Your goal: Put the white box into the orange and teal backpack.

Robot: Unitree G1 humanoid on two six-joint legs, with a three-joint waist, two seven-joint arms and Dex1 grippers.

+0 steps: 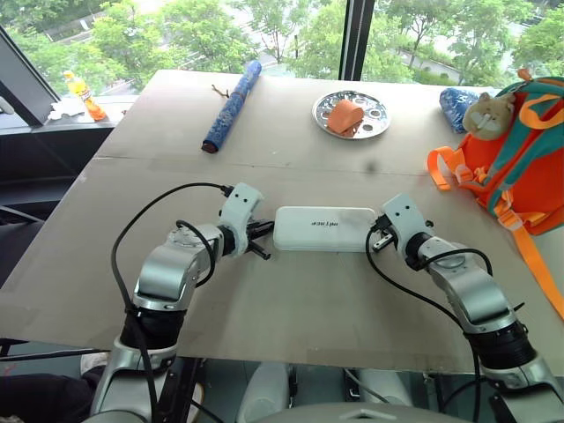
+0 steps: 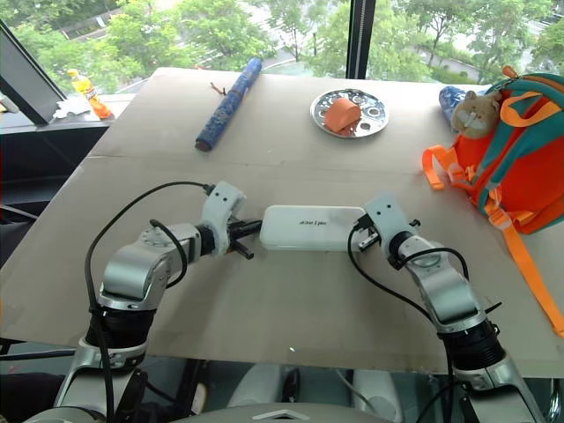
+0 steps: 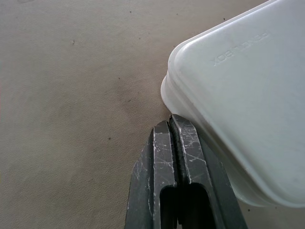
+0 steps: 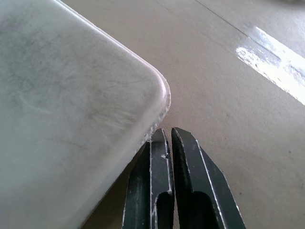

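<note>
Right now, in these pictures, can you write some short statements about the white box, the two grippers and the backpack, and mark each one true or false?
1. The white box lies flat on the table, between the two grippers. True.
2. The left gripper is wide open. False: its fingers are shut, their tips against the box's end.
3. The right gripper is shut at a corner of the box. True.
4. The box is already inside the orange and teal backpack. False: the backpack stands apart at the table's right edge.
5. The metal plate is bare. False: an orange thing lies on it.
</note>
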